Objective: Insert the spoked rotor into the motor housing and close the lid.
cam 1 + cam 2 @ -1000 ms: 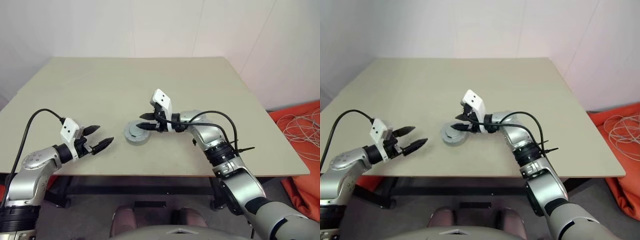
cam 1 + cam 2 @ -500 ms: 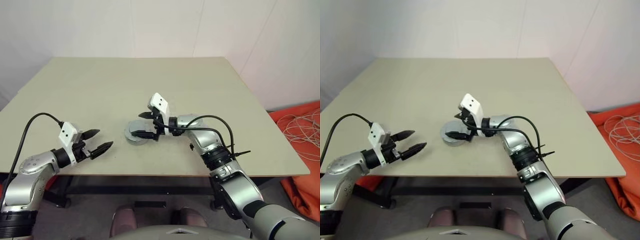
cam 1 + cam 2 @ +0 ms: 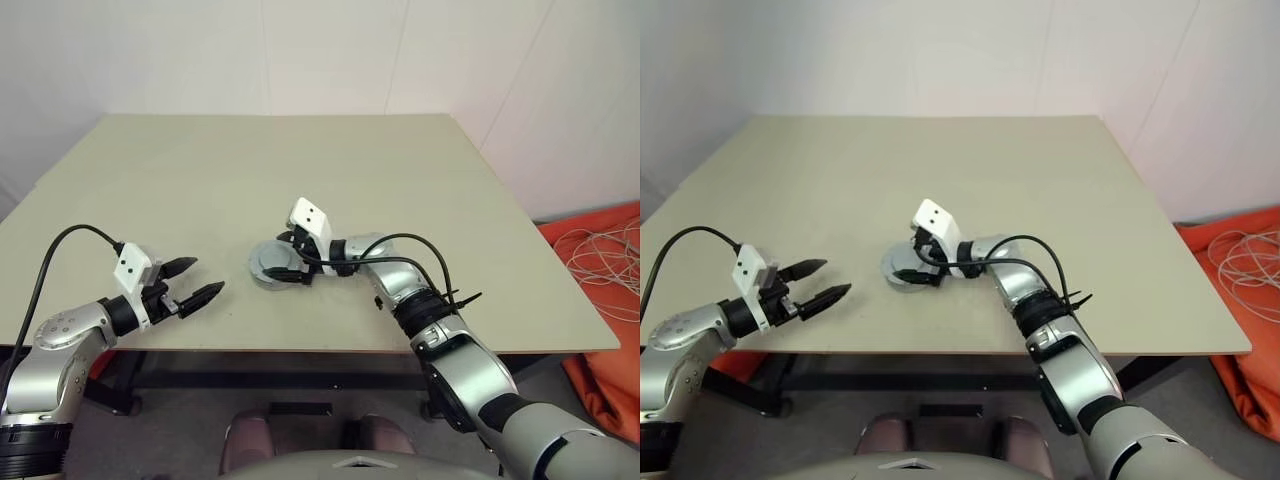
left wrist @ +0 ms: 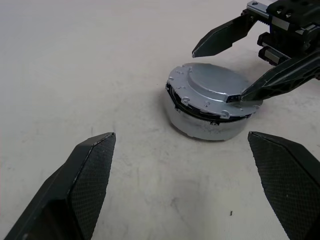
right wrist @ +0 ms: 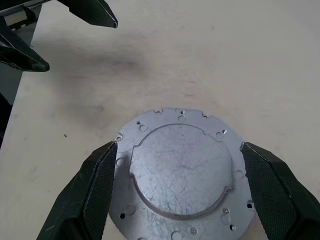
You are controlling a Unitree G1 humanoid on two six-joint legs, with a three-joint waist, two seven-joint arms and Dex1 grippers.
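Lighting was even and bright, shadows soft, no glare; wrist views were sharp, near fingers slightly soft.

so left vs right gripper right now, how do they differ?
Position: the right gripper straddles the lid seated on the motor housing; the left gripper hangs over bare table, apart from it.
Contact: one right fingertip sits at the lid's edge; the left touches nothing.
Shared: both are open and hold nothing.

Head stereo overhead (wrist views close).
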